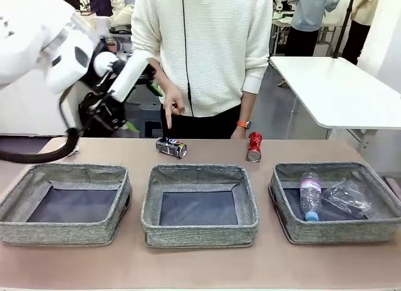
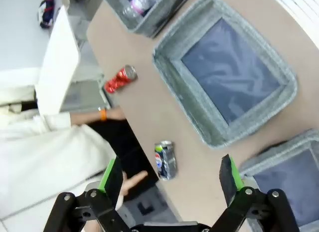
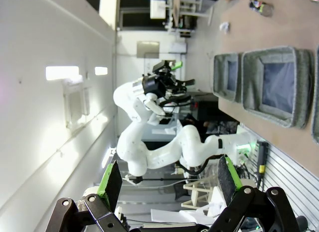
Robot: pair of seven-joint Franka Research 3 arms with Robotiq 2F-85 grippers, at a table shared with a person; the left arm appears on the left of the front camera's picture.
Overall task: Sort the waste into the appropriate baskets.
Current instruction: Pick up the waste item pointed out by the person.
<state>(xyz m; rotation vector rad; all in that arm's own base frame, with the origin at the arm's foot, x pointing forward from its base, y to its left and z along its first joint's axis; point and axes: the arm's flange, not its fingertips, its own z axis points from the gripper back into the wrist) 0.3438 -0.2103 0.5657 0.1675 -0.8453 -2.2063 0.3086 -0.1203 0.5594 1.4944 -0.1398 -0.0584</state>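
A dark blue-black soda can [image 1: 171, 147] lies on its side behind the middle basket [image 1: 199, 178]. A red soda can [image 1: 254, 146] lies farther right. The right basket [image 1: 285, 206] holds a clear blue-capped bottle [image 1: 310, 196] and plastic film [image 1: 348, 194]. The left basket [image 1: 66, 231] has nothing in it. My left gripper [image 1: 128, 112] hangs open, high over the table's left half. In its wrist view, the left gripper [image 2: 170, 171] frames the dark can [image 2: 164, 160] far below. My right gripper [image 3: 169, 177] is open and holds nothing. A white paper wad [image 3: 224, 26] lies on the table.
A person in a white sweater stands at the far edge. One hand [image 1: 172, 103] points down above the dark can, and the other wrist, with an orange watch [image 1: 243, 124], is near the red can. A white side table [image 1: 338, 91] stands at back right.
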